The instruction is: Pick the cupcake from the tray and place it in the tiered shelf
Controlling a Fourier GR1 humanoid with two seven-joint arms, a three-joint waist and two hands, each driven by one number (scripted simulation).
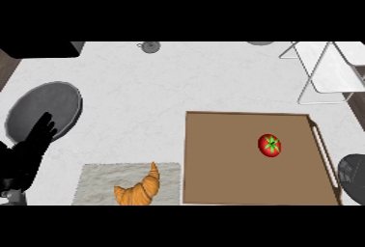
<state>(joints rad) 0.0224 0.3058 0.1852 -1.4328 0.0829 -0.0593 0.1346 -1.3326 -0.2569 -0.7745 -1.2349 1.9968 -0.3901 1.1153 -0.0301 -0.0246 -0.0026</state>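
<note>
Left hand [32, 144] at lower left, fingers straight, holding nothing; the right forearm [352, 173] is cut off at the right edge beside the tray [214, 159], which carries a tomato [269, 144]; its hand is unseen.

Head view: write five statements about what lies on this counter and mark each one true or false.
1. A tomato lies on the brown tray. True.
2. A cupcake sits on the tray. False: only the tomato shows on the tray; no cupcake is visible.
3. The croissant lies on the pale mat, left of the tray. True.
4. The left hand holds the croissant. False: it shows at the left edge, fingers straight, over the grey plate, apart from the croissant.
5. The white shelf stands at the counter's near left. False: it stands at the far right, beyond the tray.
</note>
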